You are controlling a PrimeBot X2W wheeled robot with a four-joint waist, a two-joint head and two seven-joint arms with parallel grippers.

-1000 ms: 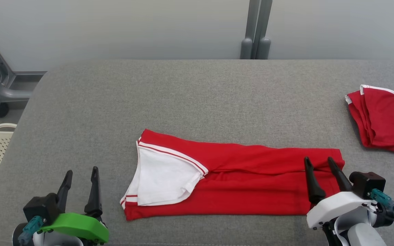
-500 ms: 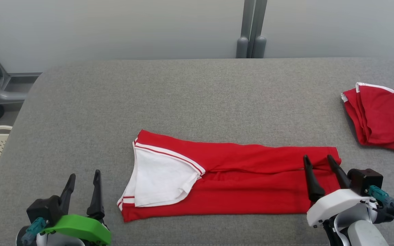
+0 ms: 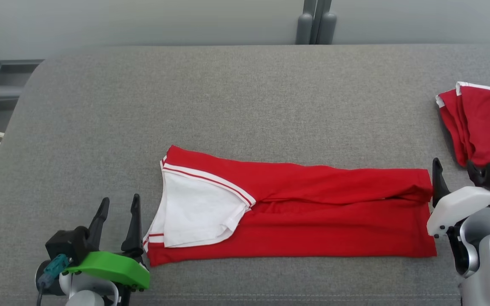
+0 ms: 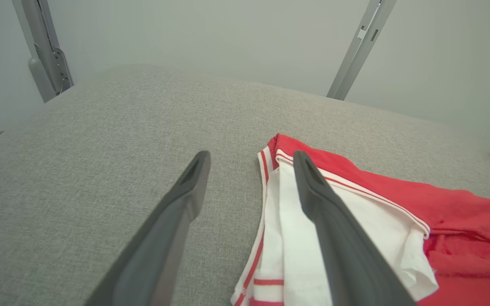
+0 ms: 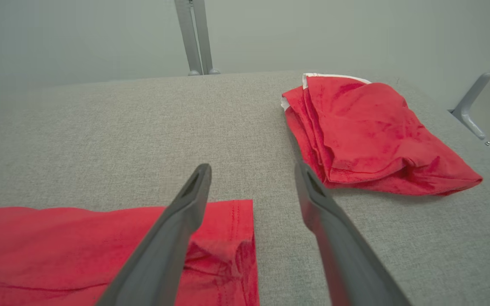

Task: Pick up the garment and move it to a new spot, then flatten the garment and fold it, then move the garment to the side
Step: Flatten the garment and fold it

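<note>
The garment (image 3: 296, 221), a red piece with a white lining turned out at one end, is laid as a long folded band on the grey padded table (image 3: 228, 97), stretched between the two grippers. The left gripper (image 3: 120, 198) is held with its fingers apart and nothing between them, and the white-edged end lies just beside its right finger. The right gripper (image 3: 452, 165) is likewise spread wide and empty, with the hemmed end just beside its left finger. A second folded red garment (image 3: 483, 127) is seen just ahead of its right finger. The cloth is judged light, limp and prone to sag, and its stacked layers are likely to slide apart. A hold is best taken at the end corners, pinched through every layer at once.
</note>
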